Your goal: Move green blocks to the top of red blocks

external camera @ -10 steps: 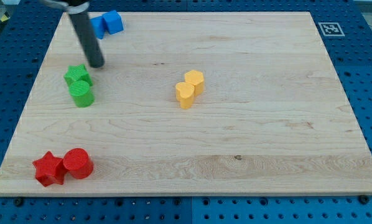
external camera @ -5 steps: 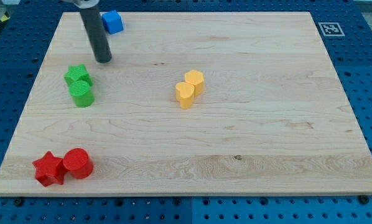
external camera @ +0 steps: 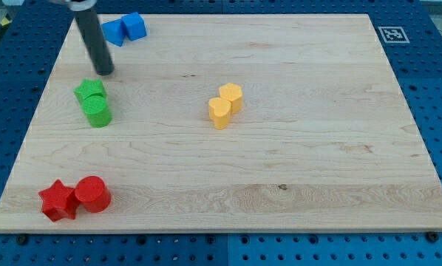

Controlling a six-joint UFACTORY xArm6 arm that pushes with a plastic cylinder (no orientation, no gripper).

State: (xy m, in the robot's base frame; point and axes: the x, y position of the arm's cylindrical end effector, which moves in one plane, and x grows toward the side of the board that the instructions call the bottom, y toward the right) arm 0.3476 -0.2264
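Sitting well below the green cylinder point(external camera: 97, 112), toward the view's bottom, are the red star point(external camera: 58, 200) and red cylinder point(external camera: 92, 194). The green star point(external camera: 89, 91) touches its upper edge. My tip point(external camera: 105, 72), having no jaws, stands just above that star. Blue blocks point(external camera: 125, 28) lie higher; yellow blocks point(external camera: 225, 104) well rightward.

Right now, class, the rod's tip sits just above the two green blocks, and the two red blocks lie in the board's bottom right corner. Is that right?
Not quite. The camera view shows the red star and red cylinder in the board's bottom left corner, not the right. The rest holds: my tip sits just above the green star and green cylinder.
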